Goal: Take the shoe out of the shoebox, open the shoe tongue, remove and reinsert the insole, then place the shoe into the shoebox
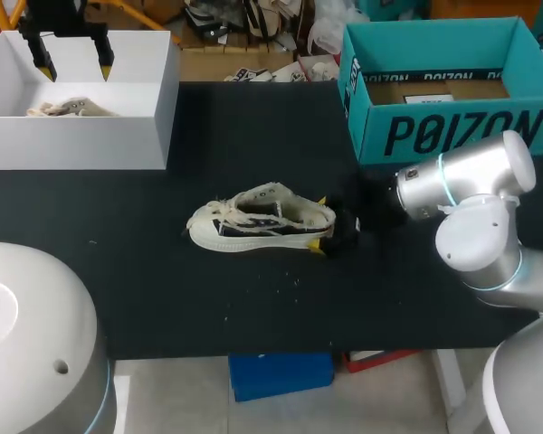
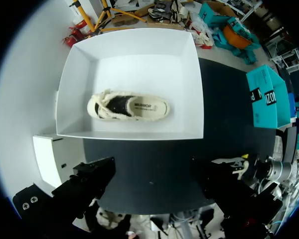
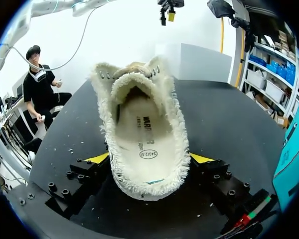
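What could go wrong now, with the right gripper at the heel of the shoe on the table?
1. The right gripper is about to pinch the shoe only at its frayed heel, so the shoe may slip or swivel when lifted.
2. The white shoebox holds a second shoe, below the open left gripper; putting this one in could jam against it.

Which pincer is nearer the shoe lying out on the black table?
Right. The right pincer is about to clasp the shoe at its heel from both sides; the left pincer hangs open over the white box at the table's far corner, well away.
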Controlling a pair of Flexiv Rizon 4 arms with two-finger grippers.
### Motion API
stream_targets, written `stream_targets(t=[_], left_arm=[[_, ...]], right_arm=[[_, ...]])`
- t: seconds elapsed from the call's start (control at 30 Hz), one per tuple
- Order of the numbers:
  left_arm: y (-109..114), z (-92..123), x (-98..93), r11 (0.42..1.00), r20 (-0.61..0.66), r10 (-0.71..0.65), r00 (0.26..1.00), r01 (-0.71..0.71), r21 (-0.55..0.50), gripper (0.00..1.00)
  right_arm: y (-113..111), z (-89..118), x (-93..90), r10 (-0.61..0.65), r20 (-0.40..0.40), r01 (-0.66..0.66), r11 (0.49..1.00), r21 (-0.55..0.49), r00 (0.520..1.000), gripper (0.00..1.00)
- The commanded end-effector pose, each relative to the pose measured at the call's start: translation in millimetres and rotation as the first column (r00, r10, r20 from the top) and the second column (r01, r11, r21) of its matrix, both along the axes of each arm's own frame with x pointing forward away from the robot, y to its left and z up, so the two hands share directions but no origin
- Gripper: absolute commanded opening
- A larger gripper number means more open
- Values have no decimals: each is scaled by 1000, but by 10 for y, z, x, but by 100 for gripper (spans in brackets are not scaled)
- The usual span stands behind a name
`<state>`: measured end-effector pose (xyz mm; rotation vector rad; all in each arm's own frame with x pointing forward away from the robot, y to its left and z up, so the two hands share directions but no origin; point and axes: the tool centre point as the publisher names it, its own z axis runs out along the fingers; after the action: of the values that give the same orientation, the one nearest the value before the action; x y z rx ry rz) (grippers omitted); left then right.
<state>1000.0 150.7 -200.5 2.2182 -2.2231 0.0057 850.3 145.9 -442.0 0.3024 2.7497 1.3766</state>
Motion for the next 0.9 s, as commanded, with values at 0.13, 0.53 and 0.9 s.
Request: stream_targets(t=[0.13, 0.53, 0.9], left_arm=[[-3, 5, -1, 1000, -1, 1, 1000, -1, 1, 100], [-334, 148, -137, 993, 11, 11, 1000, -12, 114, 100], [-1083, 144, -765, 982, 43, 58, 997, -65, 175, 100]], right_arm=[[20, -13, 10, 9, 0, -9, 1000, 15, 1000, 0], [20, -13, 10, 9, 0, -9, 1000, 15, 1000, 0], [20, -13, 10, 9, 0, -9, 1000, 15, 1000, 0]])
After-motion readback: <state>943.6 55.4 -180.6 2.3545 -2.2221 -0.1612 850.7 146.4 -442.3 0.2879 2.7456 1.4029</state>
